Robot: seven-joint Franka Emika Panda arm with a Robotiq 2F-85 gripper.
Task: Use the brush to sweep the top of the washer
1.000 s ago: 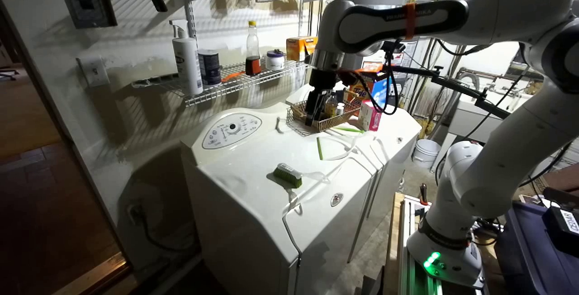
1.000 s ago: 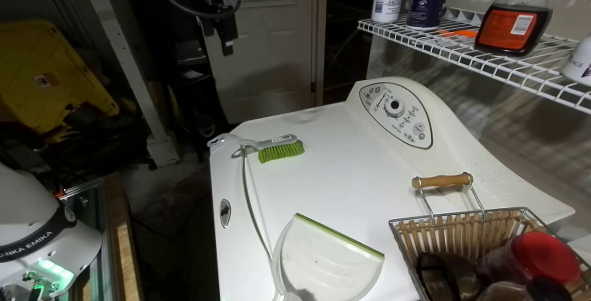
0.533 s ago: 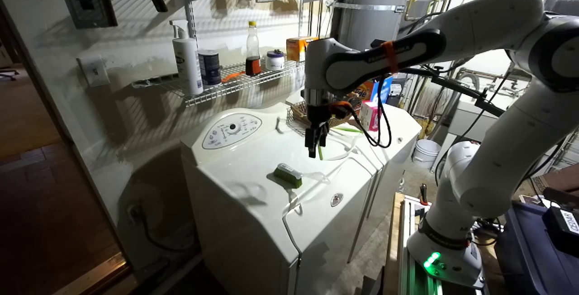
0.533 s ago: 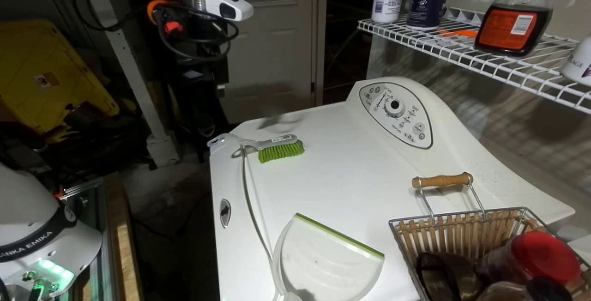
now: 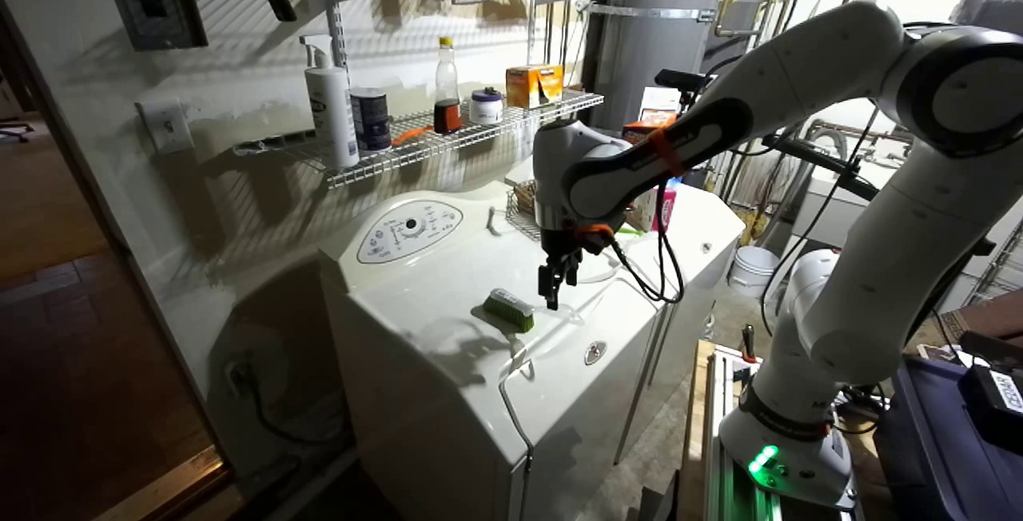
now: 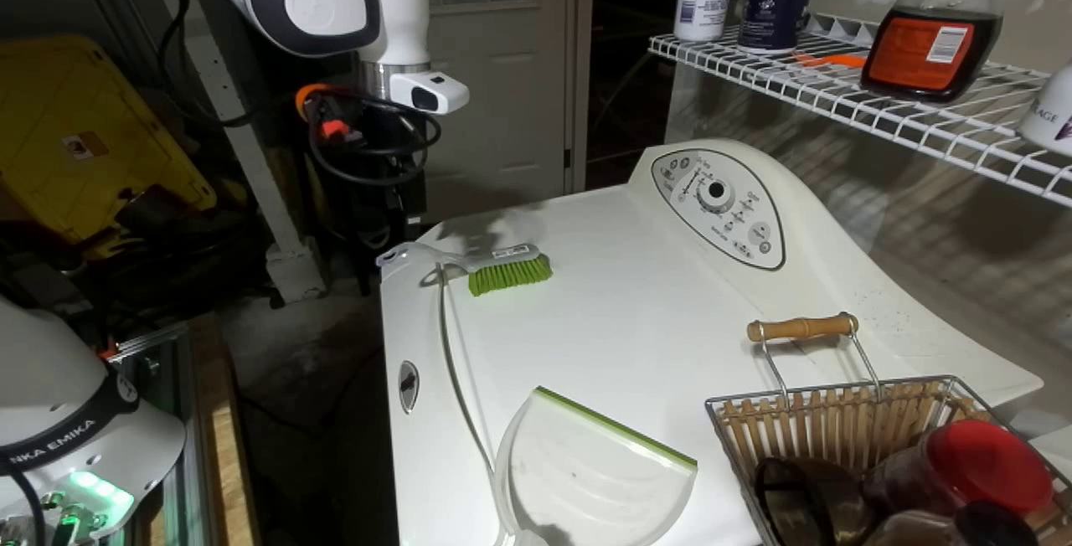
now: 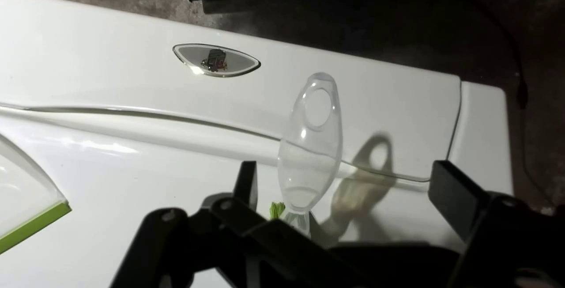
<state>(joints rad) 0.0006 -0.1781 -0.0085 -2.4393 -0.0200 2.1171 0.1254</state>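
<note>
Barely started, looks like: fingers (image 7: pixel 457 197) spread wide, nothing gripped, brush (image 6: pixel 496 262) below them; grab and whole washer (image 6: pixel 620 311) sweep both left.

The brush (image 7: pixel 310 166) has its head mostly blocked by the claw (image 7: pixel 344 180) in the wrist view; just a green tuft gets seen. Off to the claw's side, the dustpan (image 7: pixel 26 195) gets chopped by the left edge. In an exterior view the basket (image 6: pixel 796 429), well apart from the claw, is cropped at the bottom, and the claw's fingers are kinda lost in the dark. Print on the spray bottle (image 5: pixel 330 117), higher than the claw, can't be read.
</note>
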